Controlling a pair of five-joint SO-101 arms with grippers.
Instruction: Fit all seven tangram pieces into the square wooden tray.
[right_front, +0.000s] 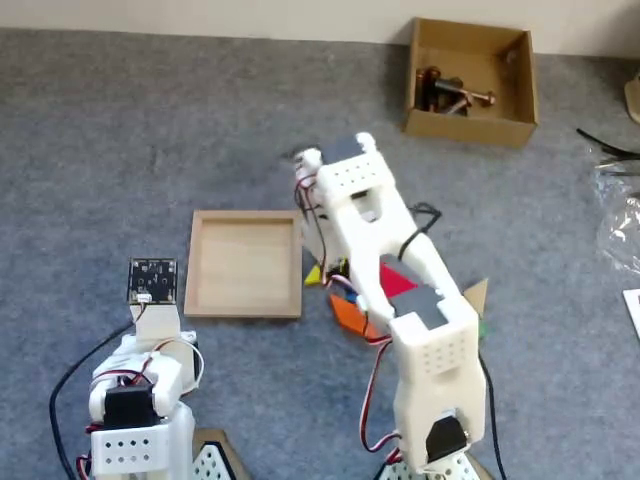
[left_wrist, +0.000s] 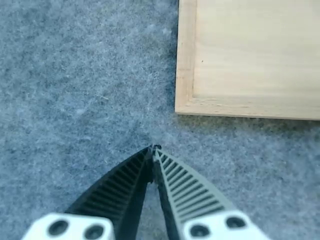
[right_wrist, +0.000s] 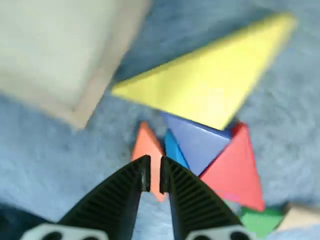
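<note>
plainly, left gripper and right gripper (both clenched) hover over grey felt.

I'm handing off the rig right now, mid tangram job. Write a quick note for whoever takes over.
Left gripper: shut, empty, over the carpet just off a corner of the wooden tray.
Right gripper: jaws almost together, nothing visibly held, above the orange piece in the heap beside the tray.
Also in the heap: yellow triangle, red piece, green piece, some overlapping.
Done: nothing; the tray is bare.
Left: every piece still needs fitting in.
</note>
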